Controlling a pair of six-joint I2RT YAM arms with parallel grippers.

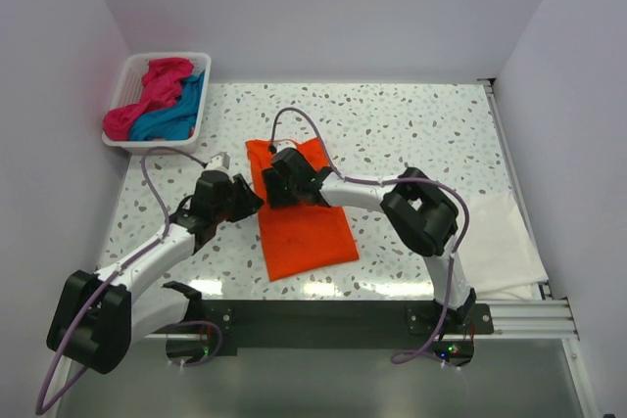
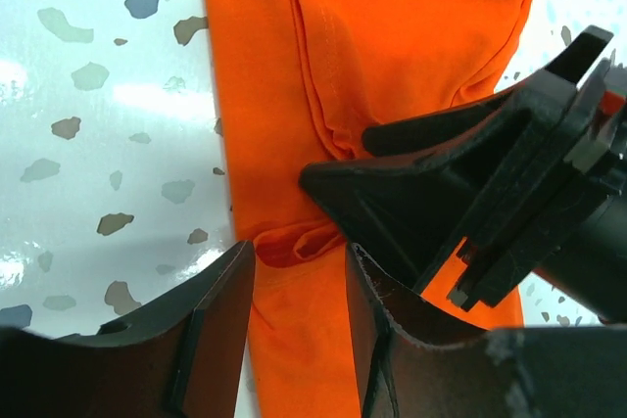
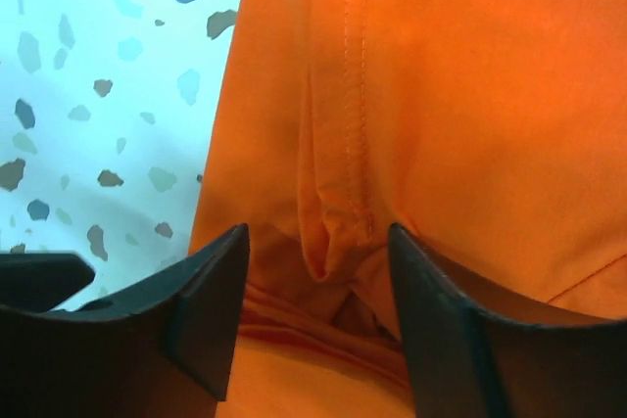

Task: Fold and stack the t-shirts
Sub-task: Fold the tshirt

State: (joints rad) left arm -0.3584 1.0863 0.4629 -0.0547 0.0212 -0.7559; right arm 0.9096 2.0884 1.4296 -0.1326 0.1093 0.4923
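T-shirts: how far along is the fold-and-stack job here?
Early. Done: the orange t-shirt lies on the table, folded into a narrow strip. In hand: the left end effector hovers part open above the cloth's left edge and the right end effector is opening at the cloth near its middle; a firm grip is not clear. Left: the pink t-shirt and teal t-shirt sit crumpled in the white basket; nothing is stacked.

Bright, even light from above fills the top view, leaving white glare patches on the glossy table [image 1: 411,124] near the arm bases and only soft shadows. In both wrist views the fingers [image 2: 211,340] are near-black. The orange t-shirt [image 3: 470,95] looks saturated and slightly soft.
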